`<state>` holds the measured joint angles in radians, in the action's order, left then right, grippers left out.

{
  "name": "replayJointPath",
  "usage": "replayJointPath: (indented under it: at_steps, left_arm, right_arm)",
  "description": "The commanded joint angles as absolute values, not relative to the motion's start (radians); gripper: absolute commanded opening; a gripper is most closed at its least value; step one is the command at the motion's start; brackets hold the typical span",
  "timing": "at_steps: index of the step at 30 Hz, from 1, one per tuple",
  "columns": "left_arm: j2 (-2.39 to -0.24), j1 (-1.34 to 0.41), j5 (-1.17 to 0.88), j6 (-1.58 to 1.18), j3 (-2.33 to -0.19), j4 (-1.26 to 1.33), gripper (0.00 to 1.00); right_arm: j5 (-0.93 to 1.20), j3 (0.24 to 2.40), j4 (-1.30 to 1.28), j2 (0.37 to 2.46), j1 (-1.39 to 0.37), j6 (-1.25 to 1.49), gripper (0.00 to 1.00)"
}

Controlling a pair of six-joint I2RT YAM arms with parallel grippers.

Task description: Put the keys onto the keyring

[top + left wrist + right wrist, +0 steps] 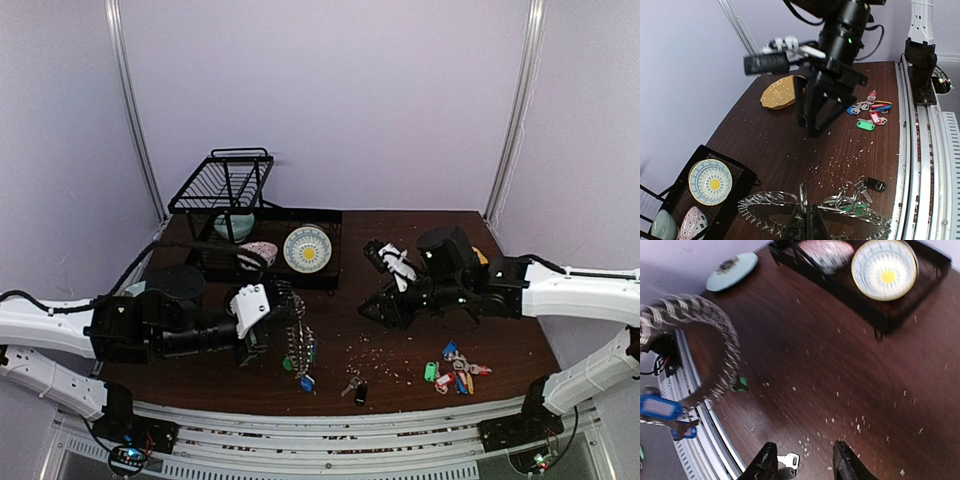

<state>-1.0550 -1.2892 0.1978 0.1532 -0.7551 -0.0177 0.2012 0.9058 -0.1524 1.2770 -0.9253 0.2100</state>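
My left gripper is shut on the rim of the keyring, a dark ring hung with small silver rings and blue and green tags, and holds it on edge above the table. In the left wrist view the fingers pinch the keyring. The keys, short silver ones with a black fob, lie on the table right of the ring; they also show in the left wrist view. My right gripper is open and empty above the table. In the right wrist view one silver key lies between the open gripper fingers.
A bunch of keys with coloured tags lies at the front right. A black dish rack with a yellow-patterned plate stands at the back. A gold disc lies behind the right arm. Crumbs litter the table middle.
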Motion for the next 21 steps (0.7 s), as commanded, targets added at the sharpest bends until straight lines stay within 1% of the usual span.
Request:
replayJointPath:
  at_steps: [1,4,7,10,12,14,17,18,21]
  left_arm:
    - [-1.009,-1.287,0.244,0.065,-0.745,0.060,0.00]
    - [-0.988,-1.287,0.260,0.033,-0.728,0.054,0.00]
    - [-0.970,-1.287,0.272,0.018,-0.714,0.050,0.00]
    - [-0.965,-1.287,0.285,0.019,-0.720,0.032,0.00]
    - [-0.962,-1.287,0.293,0.024,-0.726,0.024,0.00]
    - [-0.964,-1.288,0.295,0.025,-0.738,0.008,0.00]
    - [-0.962,-1.289,0.286,0.020,-0.746,-0.014,0.00]
    - [-0.957,-1.288,0.286,0.020,-0.744,-0.018,0.00]
    - [-0.948,-1.288,0.302,0.016,-0.741,-0.021,0.00]
  right_arm:
    - [0.117,0.844,-0.302,1.345,-0.928,0.469,0.38]
    - [0.125,0.771,-0.232,1.367,-0.964,0.609,0.38]
    - [0.070,0.741,-0.193,1.407,-1.041,0.686,0.44]
    - [0.088,0.735,-0.140,1.468,-1.069,0.727,0.53]
    - [0.116,0.718,-0.089,1.512,-1.070,0.741,0.53]
    - [0.136,0.713,-0.055,1.545,-1.069,0.749,0.51]
    - [0.140,0.707,-0.031,1.584,-1.070,0.758,0.43]
    - [0.138,0.709,-0.029,1.596,-1.070,0.756,0.38]
    - [0.144,0.733,-0.050,1.633,-1.071,0.743,0.21]
